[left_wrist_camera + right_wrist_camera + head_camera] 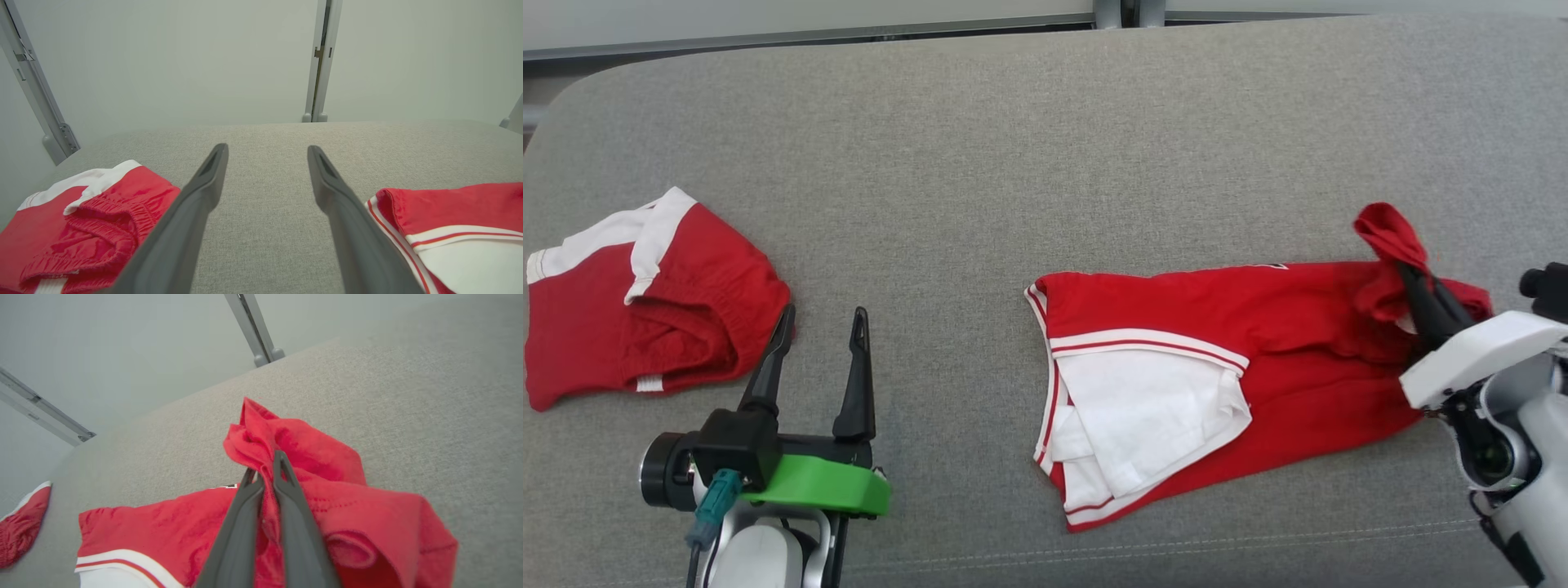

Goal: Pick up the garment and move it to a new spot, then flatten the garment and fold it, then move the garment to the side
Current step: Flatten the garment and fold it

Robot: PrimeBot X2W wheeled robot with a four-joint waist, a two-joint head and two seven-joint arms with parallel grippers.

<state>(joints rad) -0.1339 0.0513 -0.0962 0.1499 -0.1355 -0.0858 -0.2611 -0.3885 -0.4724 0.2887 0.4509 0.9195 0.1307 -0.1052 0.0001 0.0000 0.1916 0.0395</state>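
Right claw (pixel 264 467) clenched on bunched red edge of garment (pixel 1307 327), that end held raised, likely for fold leftward over the rest. Rest lies on grey worktop (pixel 1013 163), right of centre. Left claw (pixel 823 317) released, empty, between garment and other red shorts (pixel 605 318).

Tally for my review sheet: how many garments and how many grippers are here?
Garments: 2, the folded garment at left and the spread garment at right.
Grippers: 2, the left gripper open, the right gripper shut on the spread garment.
Total: 4
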